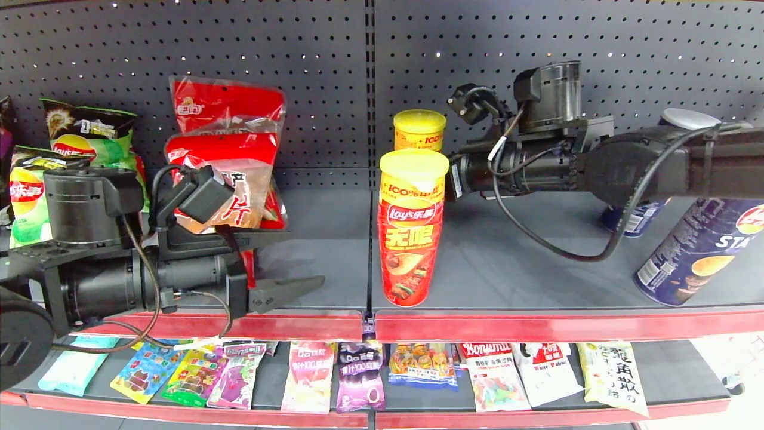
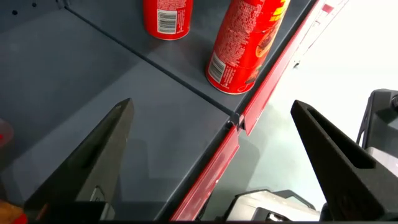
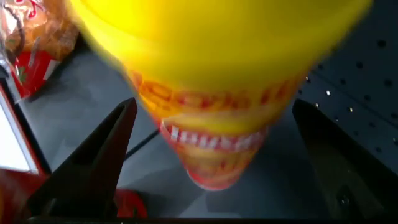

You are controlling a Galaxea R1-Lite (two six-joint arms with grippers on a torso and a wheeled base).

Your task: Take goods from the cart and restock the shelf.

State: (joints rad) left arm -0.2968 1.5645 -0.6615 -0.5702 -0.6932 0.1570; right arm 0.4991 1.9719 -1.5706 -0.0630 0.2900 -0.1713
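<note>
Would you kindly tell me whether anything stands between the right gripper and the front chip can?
Nothing visible does. The right gripper is open at the upper part of the rear chip can, which sits between its fingers; the front can stands in front of it.

Back: dark pegboard panel [image 1: 298, 60] | shelf [image 1: 507, 263], far left: green chip bags [image 1: 89, 140], upright | left of centre: two red snack bags [image 1: 230, 149], one behind the other, against the panel | far right: blue can [image 1: 698, 251], tilted | lower tier: row of flat snack packets [image 1: 358, 376], side by side.
</note>
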